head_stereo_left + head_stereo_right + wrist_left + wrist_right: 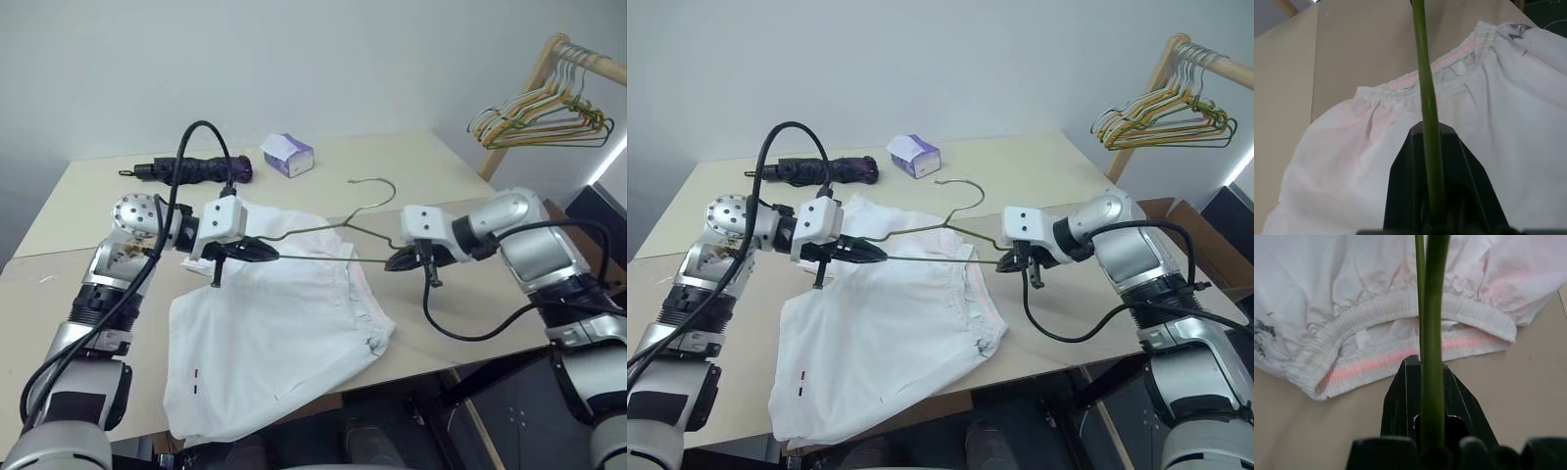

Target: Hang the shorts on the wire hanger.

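The white shorts [274,333] lie flat on the table, their gathered waistband [1366,313] with its pink tinge towards the far right side. The thin wire hanger [323,230] hangs just above the waistband end of the shorts, its hook [377,191] pointing away from me. My left gripper [269,253] is shut on the hanger's left corner, and the wire [1425,98] runs out between its black fingers [1405,196]. My right gripper [397,261] is shut on the right corner, with the wire [1434,308] clamped between its fingers over the waistband opening.
A folded dark umbrella [196,169] and a small white and purple box [288,154] lie at the back of the table [411,166]. A wooden rack with bunched yellow and green hangers [544,113] stands at the far right. The table's front edge runs just below the shorts.
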### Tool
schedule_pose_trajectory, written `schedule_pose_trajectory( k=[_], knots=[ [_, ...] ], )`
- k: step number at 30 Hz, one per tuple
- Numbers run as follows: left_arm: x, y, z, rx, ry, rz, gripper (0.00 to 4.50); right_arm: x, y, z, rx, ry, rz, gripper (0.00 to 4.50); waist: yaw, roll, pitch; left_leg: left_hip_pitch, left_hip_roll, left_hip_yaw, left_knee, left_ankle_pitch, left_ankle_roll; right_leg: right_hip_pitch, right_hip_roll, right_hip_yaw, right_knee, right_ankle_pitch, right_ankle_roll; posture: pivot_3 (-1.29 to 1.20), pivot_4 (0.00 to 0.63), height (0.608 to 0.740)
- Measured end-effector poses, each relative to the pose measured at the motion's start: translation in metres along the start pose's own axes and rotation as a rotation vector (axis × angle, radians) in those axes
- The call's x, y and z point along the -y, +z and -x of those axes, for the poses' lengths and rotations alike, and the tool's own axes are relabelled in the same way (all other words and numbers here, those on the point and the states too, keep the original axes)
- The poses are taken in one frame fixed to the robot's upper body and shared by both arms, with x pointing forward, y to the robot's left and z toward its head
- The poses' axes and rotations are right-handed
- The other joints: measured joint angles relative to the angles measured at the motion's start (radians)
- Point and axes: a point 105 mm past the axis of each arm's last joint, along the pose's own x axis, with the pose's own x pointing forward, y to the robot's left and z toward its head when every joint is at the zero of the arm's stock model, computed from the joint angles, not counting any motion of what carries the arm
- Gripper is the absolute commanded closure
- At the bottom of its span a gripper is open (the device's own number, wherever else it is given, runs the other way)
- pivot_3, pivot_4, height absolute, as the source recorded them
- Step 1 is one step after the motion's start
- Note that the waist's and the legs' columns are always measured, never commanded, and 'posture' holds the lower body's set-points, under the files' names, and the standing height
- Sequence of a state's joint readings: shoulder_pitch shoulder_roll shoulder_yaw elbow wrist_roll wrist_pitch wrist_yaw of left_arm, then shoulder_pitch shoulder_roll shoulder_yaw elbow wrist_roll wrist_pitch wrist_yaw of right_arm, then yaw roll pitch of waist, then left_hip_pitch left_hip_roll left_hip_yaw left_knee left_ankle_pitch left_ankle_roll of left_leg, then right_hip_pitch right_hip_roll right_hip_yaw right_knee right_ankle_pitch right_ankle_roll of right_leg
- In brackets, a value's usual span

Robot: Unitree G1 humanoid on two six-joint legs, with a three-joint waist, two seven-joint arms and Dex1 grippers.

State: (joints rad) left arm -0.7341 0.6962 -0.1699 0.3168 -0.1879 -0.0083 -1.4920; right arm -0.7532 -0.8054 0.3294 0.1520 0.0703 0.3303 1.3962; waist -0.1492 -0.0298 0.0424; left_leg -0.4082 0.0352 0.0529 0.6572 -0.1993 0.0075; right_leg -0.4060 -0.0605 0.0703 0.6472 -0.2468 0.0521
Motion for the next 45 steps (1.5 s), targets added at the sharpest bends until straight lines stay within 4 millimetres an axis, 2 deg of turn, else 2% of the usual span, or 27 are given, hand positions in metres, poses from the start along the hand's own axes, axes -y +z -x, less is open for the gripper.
schedule_pose_trajectory(
  k=[1, 6, 8, 11, 12, 18, 21, 24, 26, 29, 36, 45],
  knots=[
    [0.001, -0.001, 0.0, 0.003, -0.005, 0.002, 3.5, -0.005, -0.002, 0.001, 0.013, 0.004, -0.022, 4.5, 0.002, 0.0, 0.0, 0.0, 0.0, 0.0, 0.0, 0.0, 0.0, 0.0, 0.0, 0.0, 0.0, 0.0, 0.0, -0.11, 0.0, 0.74],
    [0.0, -0.006, 0.0, 0.034, 0.03, 0.038, 1.82, -0.033, -0.015, 0.014, 0.084, 0.02, -0.217, 4.5, 0.009, 0.0, 0.0, -0.001, 0.0, 0.0, 0.002, -0.001, 0.001, 0.0, -0.001, -0.001, 0.0, 0.0, 0.0, -0.13, 0.0, 0.74],
    [-0.002, -0.007, 0.003, 0.056, 0.066, 0.064, 1.13, -0.049, -0.028, 0.021, 0.083, 0.014, -0.322, 4.5, 0.011, 0.0, 0.0, -0.001, 0.0, 0.0, 0.002, -0.001, 0.001, 0.001, 0.0, -0.001, 0.0, -0.001, 0.001, -0.13, 0.0, 0.74],
    [-0.003, -0.007, 0.01, 0.081, 0.113, 0.11, 0.16, -0.075, -0.047, 0.02, 0.098, 0.036, -0.496, 4.5, 0.011, 0.0, 0.0, 0.0, 0.0, 0.0, 0.002, -0.001, 0.001, 0.001, 0.0, -0.001, 0.0, -0.001, 0.002, -0.13, 0.0, 0.74],
    [0.0, -0.008, 0.012, 0.092, 0.121, 0.129, 0.04, -0.082, -0.052, 0.02, 0.104, 0.045, -0.549, 4.5, 0.007, 0.0, 0.0, 0.0, 0.001, 0.001, 0.002, -0.001, 0.001, 0.001, 0.0, 0.0, 0.0, -0.001, 0.002, -0.13, 0.0, 0.74],
    [0.024, 0.0, 0.005, 0.261, 0.205, 0.222, 0.04, -0.112, -0.088, 0.027, 0.093, -0.021, -0.922, 4.5, 0.003, 0.0, 0.0, 0.002, 0.001, 0.0, 0.002, -0.001, 0.001, 0.003, -0.001, 0.0, -0.001, 0.0, 0.002, -0.12, 0.015, 0.74],
    [0.029, 0.016, 0.006, 0.31, 0.219, 0.217, 0.04, -0.129, -0.105, 0.026, 0.071, -0.001, -1.094, 4.5, 0.004, 0.0, 0.0, 0.003, 0.001, 0.001, 0.002, -0.001, 0.0, 0.004, -0.001, 0.0, -0.001, -0.001, 0.002, -0.11, 0.023, 0.74],
    [0.034, 0.021, 0.006, 0.332, 0.226, 0.22, 0.04, -0.131, -0.109, 0.025, 0.067, 0.008, -1.179, 4.5, 0.002, 0.001, 0.0, 0.004, 0.001, 0.001, 0.002, -0.001, 0.001, 0.004, 0.0, 0.001, -0.001, -0.001, 0.002, -0.1, 0.025, 0.74],
    [0.036, 0.02, 0.006, 0.332, 0.233, 0.225, 0.04, -0.124, -0.107, 0.024, 0.066, 0.028, -1.231, 4.5, -0.003, 0.001, 0.001, 0.004, 0.001, 0.001, 0.002, -0.001, 0.001, 0.004, 0.0, 0.002, -0.001, -0.001, 0.0, -0.1, 0.025, 0.74],
    [0.036, 0.022, 0.006, 0.333, 0.239, 0.217, 0.04, -0.115, -0.107, 0.022, 0.064, 0.038, -1.26, 4.5, 0.002, 0.001, 0.001, 0.003, 0.0, 0.001, 0.002, -0.001, 0.001, 0.004, 0.0, 0.001, -0.002, -0.001, 0.0, -0.07, 0.022, 0.74],
    [0.041, 0.02, 0.008, 0.31, 0.239, 0.222, 0.04, -0.113, -0.117, 0.012, 0.013, 0.075, -1.311, 4.5, 0.029, 0.001, 0.001, 0.002, 0.0, 0.001, 0.002, -0.002, 0.002, 0.003, 0.0, 0.001, -0.003, -0.001, 0.002, -0.07, 0.022, 0.74],
    [0.042, 0.021, 0.009, 0.315, 0.238, 0.222, 0.04, -0.11, -0.116, 0.012, 0.03, 0.105, -1.287, 4.5, 0.05, 0.001, 0.001, 0.002, 0.0, 0.002, 0.002, -0.002, 0.002, 0.003, 0.0, 0.001, -0.004, -0.001, 0.002, -0.05, 0.014, 0.74]
  ],
)
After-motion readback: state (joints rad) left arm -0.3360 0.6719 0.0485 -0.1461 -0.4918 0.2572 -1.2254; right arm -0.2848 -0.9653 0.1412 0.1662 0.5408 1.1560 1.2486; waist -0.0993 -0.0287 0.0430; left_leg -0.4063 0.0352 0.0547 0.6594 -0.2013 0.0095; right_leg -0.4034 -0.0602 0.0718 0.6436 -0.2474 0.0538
